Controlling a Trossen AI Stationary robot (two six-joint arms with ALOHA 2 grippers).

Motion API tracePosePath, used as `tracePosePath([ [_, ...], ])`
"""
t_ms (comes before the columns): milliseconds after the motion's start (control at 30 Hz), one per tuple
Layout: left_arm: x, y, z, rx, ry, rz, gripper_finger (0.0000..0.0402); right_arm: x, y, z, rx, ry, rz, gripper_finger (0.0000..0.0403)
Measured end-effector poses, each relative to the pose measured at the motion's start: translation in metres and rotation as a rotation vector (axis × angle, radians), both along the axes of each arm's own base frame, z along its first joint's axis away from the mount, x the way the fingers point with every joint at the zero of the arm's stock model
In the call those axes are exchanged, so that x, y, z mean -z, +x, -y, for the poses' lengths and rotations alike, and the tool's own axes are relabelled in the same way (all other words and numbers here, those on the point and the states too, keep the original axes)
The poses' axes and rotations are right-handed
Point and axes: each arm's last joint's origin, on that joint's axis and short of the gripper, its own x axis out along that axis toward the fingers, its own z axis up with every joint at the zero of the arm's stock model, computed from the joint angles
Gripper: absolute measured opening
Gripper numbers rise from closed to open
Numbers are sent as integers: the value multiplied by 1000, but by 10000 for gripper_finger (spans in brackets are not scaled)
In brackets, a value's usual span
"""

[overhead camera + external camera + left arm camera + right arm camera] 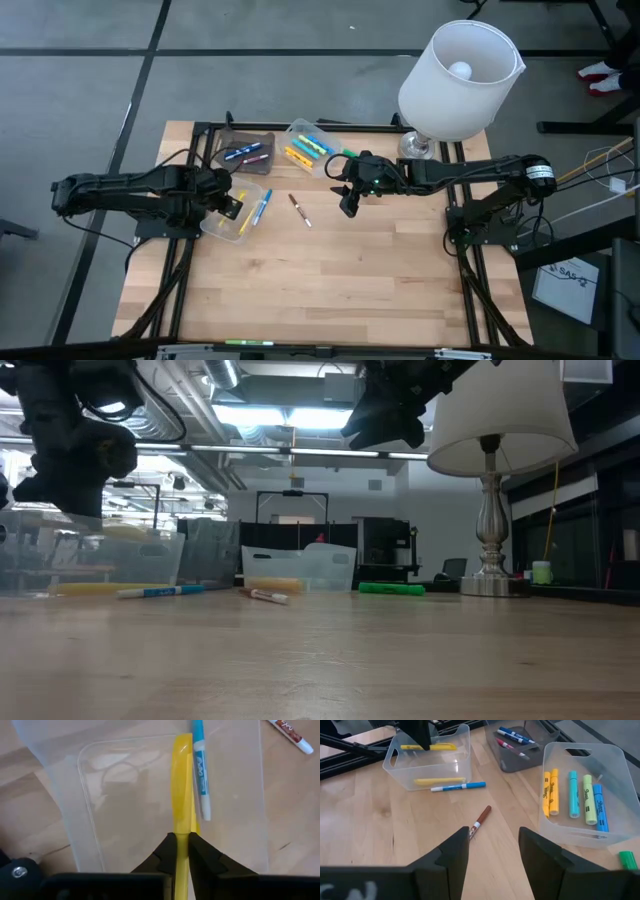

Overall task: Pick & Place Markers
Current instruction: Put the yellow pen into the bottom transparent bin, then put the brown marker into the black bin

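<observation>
My left gripper (182, 837) is shut on a yellow marker (182, 780) inside the top of a clear container (222, 226) at the table's left. A second yellow marker (440, 781) lies on that container's floor. A blue marker (459, 786) lies on the table along the container's outer wall, and a brown-capped marker (300, 210) lies in the middle. My right gripper (494, 837) hovers open above the table to the right of the brown-capped marker, holding nothing. My left gripper pinches the yellow marker's barrel (182, 827) between its two fingers, near the middle. The fingers come from above, slanting down, across the marker. The marker hangs about level near the container's rim, clear of its floor (427, 747).
A second clear container (615, 755) at the back holds several yellow, blue and green markers. A dark tray (245, 152) beside it holds blue and red ones. A green marker (345, 153) lies near a white-shaded lamp (460, 80) at the back right. Bare wood fills the table's near half.
</observation>
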Motion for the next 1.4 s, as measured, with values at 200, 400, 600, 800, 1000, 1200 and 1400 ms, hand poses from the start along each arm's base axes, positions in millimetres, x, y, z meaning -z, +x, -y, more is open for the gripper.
tracePosePath([
  [200, 0, 0, 0, 12, 16, 4, 53, 0, 0, 0, 0, 0, 1, 171],
  [400, 0, 1, 0, 13, 18, 3, 69, 0, 0, 0, 3, 5, 3, 171],
  [600, 0, 1, 0, 13, 17, 3, 83, 0, 0, 0, 14, 22, 8, 171],
  [800, -6, 3, -1, 40, 25, 30, 95, 0, 0, 0, 14, 21, 7, 171],
  [1000, -33, 15, -4, 135, 143, 186, 90, -1, 1, 0, 14, 21, 17, 171],
  [1200, -66, 27, -6, 286, 323, 380, 82, -3, 2, 0, 11, 17, 37, 171],
  [1400, -91, 38, -7, 433, 520, 580, 77, -3, 2, 0, 28, 44, 46, 171],
])
